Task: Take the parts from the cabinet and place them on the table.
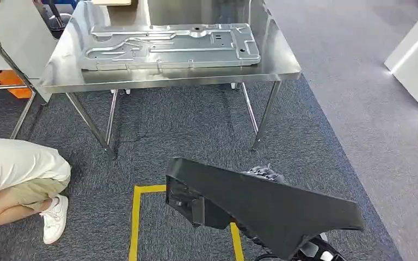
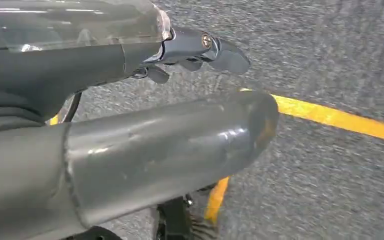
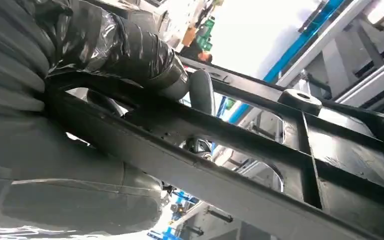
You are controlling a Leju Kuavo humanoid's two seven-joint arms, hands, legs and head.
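So the right hand [image 3: 130, 60] has a grip on a black part [image 1: 266, 209], a big flat wedge-shaped plastic piece with ribs on the underside. In the wrist view you can see the thumb on one side of a rib and the fingers [image 3: 202, 90] curled over it from the other. From the head view the part hangs low in front of the robot, above the carpet [image 1: 196, 130] and partly covering a yellow tape line [image 1: 136, 217] on the floor, well short of the desk [image 1: 280, 62].

The steel desk is straight ahead with a large stamped metal panel [image 1: 168, 46] lying flat on it, taking up most of the top.

The left hand [image 2: 190, 50] is holding nothing, fingers loosely apart and pointing out over the carpet and yellow tape.

There's a person [image 1: 16, 179] crouched down at the left, in a white shirt and white shoes, near the desk's legs.
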